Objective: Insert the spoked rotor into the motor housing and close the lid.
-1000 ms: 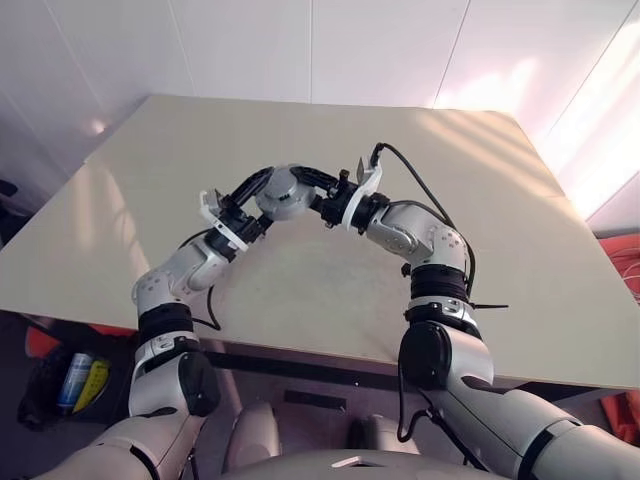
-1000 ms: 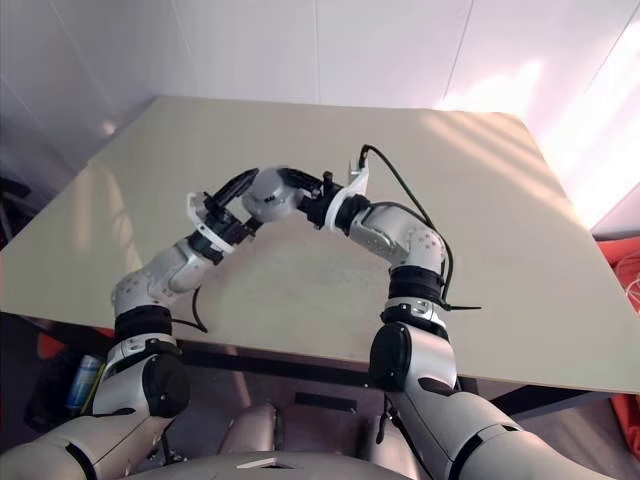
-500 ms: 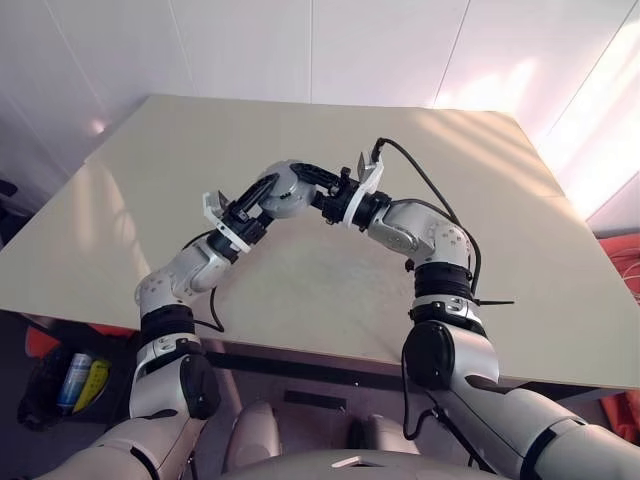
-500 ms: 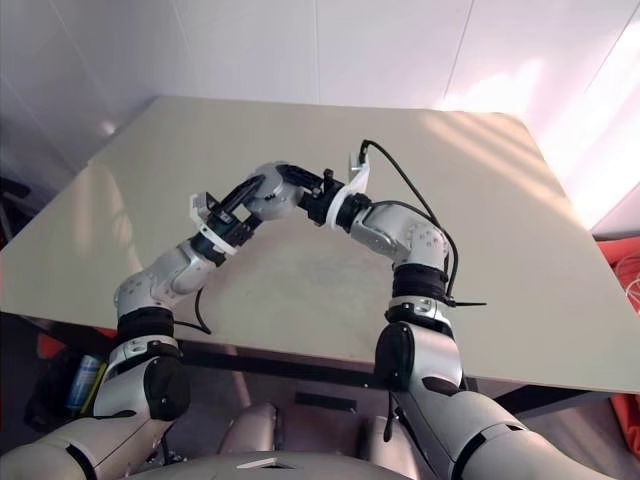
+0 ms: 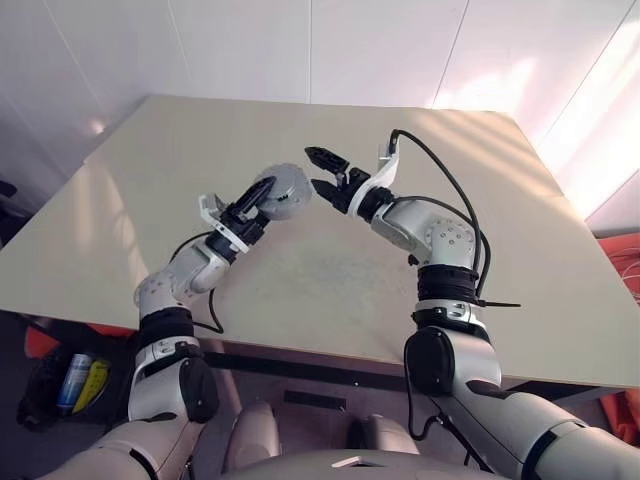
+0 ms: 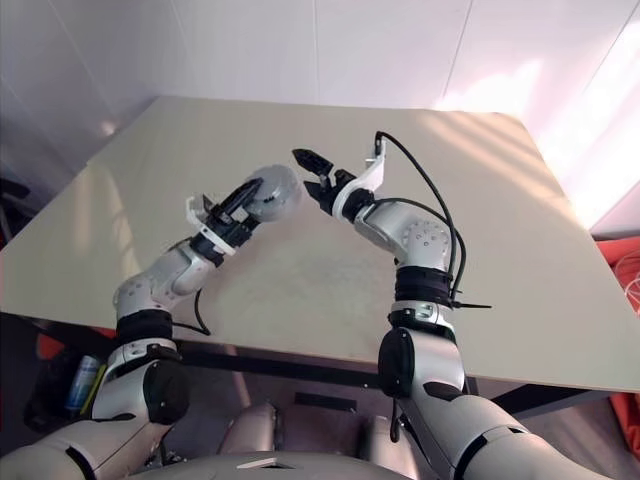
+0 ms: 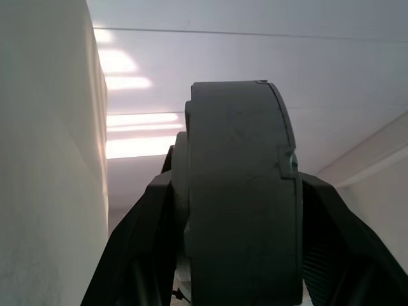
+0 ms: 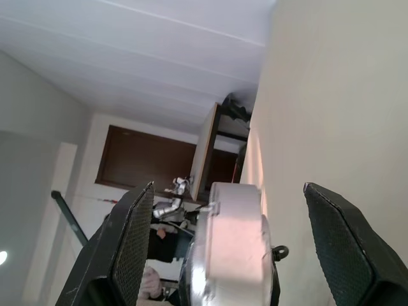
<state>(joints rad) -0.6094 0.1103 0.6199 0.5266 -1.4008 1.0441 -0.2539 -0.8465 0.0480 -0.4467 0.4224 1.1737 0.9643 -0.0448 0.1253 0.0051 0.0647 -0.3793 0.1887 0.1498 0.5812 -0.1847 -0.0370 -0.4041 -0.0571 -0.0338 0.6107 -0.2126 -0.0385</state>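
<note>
The left claw point(image 5: 262, 196) grips the closed motor housing point(image 5: 281, 190) edge-on by its flat faces, probably to keep the lid pressed shut, lifted above the tabletop point(image 5: 330, 270) on a forward-reaching arm, while the right claw point(image 5: 322, 170) hangs wide and empty just beside it.

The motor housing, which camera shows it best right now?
The left wrist view: the motor housing looms close, edge-on, clamped by the left tool. Head views show it small above the table; the right wrist view catches its rim.
</note>
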